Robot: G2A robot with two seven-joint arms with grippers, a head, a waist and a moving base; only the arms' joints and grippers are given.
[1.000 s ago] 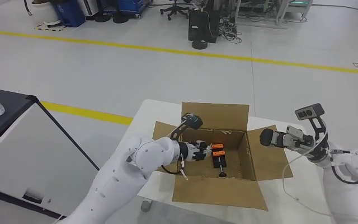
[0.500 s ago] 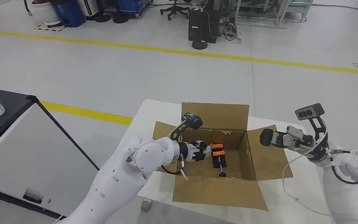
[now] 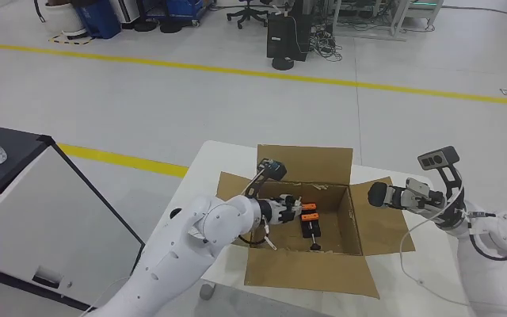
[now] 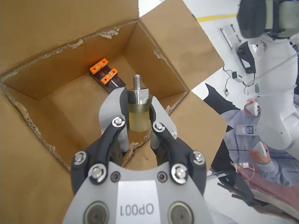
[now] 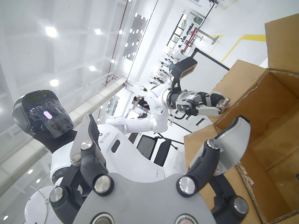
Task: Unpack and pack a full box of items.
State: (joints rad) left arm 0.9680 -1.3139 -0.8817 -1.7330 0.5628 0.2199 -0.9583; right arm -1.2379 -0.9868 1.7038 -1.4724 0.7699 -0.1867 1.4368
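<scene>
Top view: cardboard box (image 3: 309, 273), all four flaps folded out, standing on the white counter (image 3: 207, 155). The left gripper (image 3: 291, 208) hangs over the open mouth on the side nearer its own arm. From that position it could equally be lowering an item in or lifting one clear. A small orange-and-black vise (image 3: 310, 223) lies on the box floor. The right gripper (image 3: 379, 194) is held off beside the opposite flap, apart from the contents and probably parked there to leave the opening free. Left wrist view: jaws clenched on a threaded fitting (image 4: 139, 110) — translucent yellowish cylinder, bright metal hex collar, threaded stud at the far end pointing away from the wrist into the box. The grip is across the plain cylinder, which seems a surer hold than the threads. The fitting hangs above the box floor, touching only the jaws; the vise lies beyond it, near a far corner. Right wrist view: jaws released, spread wide, nothing between them. The box's wall stands just beside one jaw, and farther off the other arm's fitting is held at the box rim.
</scene>
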